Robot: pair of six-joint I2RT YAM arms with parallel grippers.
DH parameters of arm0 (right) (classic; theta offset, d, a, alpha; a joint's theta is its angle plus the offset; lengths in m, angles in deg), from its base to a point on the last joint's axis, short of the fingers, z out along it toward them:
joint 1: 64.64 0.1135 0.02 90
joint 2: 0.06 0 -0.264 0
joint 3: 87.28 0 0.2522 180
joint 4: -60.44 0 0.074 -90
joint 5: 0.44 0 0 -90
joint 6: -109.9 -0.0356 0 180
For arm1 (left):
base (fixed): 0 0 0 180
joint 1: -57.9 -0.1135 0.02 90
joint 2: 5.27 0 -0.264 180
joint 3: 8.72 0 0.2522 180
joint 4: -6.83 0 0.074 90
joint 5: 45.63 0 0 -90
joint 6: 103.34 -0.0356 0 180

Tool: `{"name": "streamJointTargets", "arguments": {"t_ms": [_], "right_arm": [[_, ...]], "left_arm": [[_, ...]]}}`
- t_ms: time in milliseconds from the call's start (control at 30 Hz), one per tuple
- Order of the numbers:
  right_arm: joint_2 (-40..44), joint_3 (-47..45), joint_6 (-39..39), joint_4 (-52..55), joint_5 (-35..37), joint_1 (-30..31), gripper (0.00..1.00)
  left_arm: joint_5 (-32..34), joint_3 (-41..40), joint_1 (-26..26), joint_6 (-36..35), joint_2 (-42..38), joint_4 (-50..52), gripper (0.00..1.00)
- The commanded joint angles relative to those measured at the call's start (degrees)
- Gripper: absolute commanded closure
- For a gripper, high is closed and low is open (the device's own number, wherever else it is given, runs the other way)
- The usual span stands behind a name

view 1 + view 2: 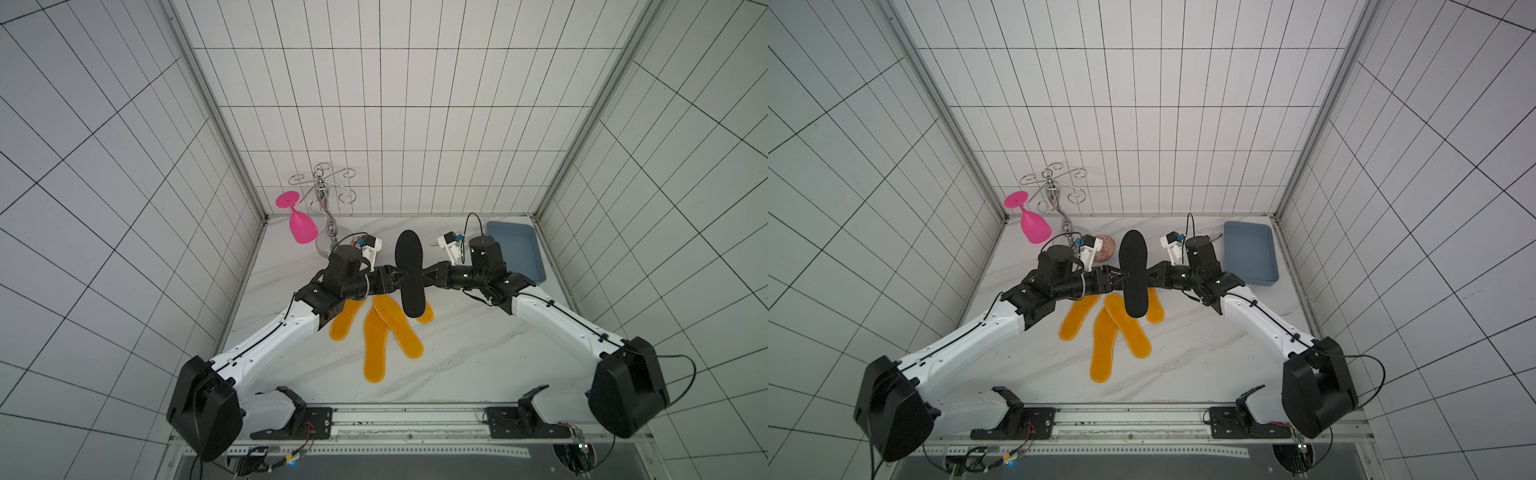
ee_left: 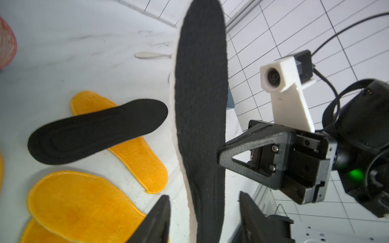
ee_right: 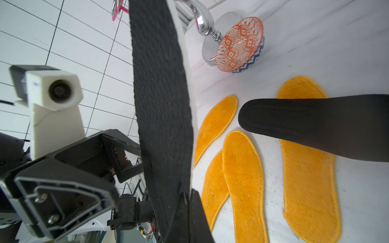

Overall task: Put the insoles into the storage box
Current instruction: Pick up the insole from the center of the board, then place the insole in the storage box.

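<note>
A black, textured, foot-shaped insole (image 1: 409, 274) hangs in the air above the middle of the white marble-patterned counter (image 1: 457, 353), between two black parallel grippers that meet it from opposite sides. The right gripper (image 1: 424, 277) is clamped tight on one long edge of the pad, and the right wrist view shows its fingers pinched together there. The left gripper (image 2: 203, 194) faces the opposite long edge with its fingers (image 2: 160, 218) spread. The insole passes between them with a gap showing on each side, so this gripper holds nothing. The insole's long axis runs from the far edge of the counter toward the near edge, crosswise to the line of the two arms. The shallow blue-grey rectangular plastic storage box (image 1: 523, 249) sits in the far right corner of the counter, just beyond the right arm's wrist, and looks empty where it is not hidden. The right arm is plainly the nearer to it. The box's longer side also seems to run far to near, roughly parallel with the held insole, so a sideways carry toward the right edge probably needs little turning. Four orange-yellow fleecy insoles with stitched rims (image 1: 397, 328) lie fanned on the counter beneath the grippers. A second black insole (image 2: 94, 132) lies across one of them. None is in the box.
</note>
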Motion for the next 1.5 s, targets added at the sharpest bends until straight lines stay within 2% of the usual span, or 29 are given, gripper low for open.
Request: {"name": "streamJointTargets", "arguments": {"t_ms": [0, 133, 233, 267, 467, 700, 933, 1100, 1233, 1467], "right_arm": [[2.37, 3.49, 3.72, 6.08, 0.94, -2.46, 1.00], [3.11, 4.79, 6.16, 11.77, 2.00, -5.90, 1.00], [2.97, 7.53, 12.21, 20.71, 3.91, -9.20, 1.00], [2.73, 8.58, 13.99, 23.34, 4.00, -10.60, 1.00], [-3.53, 18.75, 26.38, 39.49, 4.91, -16.54, 1.00], [-12.17, 25.83, 32.60, 41.81, 13.69, -26.55, 1.00], [-23.95, 36.05, 36.17, 42.11, 18.41, -34.90, 1.00], [-34.49, 47.97, 37.36, 44.62, 18.41, -40.20, 1.00], [-43.90, 60.21, 39.62, 49.69, 19.25, -41.94, 1.00], [-54.42, 69.79, 37.22, 51.17, 15.90, -43.58, 1.00]], "left_arm": [[-1.21, 2.35, -0.50, -3.45, -0.14, -1.25, 0.27], [-1.28, 1.22, -0.43, -6.13, -1.36, -4.95, 0.09], [-1.89, -0.36, -0.42, -6.93, -1.30, -9.35, 0.05], [-2.27, -0.84, -0.42, -6.93, -0.95, -10.78, 0.01], [-4.93, 0.28, 0.17, -5.93, 3.71, -18.26, 0.01], [-6.10, 4.89, 0.56, -7.54, 8.64, -17.69, 0.01], [-4.06, 5.19, 0.56, -9.56, 8.33, -14.34, 0.01], [-2.81, 3.46, 0.59, -9.05, 7.29, -14.31, 0.01], [-2.23, 2.64, 0.36, -9.15, 7.25, -14.19, 0.01], [-2.55, 3.83, -0.09, -8.86, 9.57, -12.55, 0.01]]}}
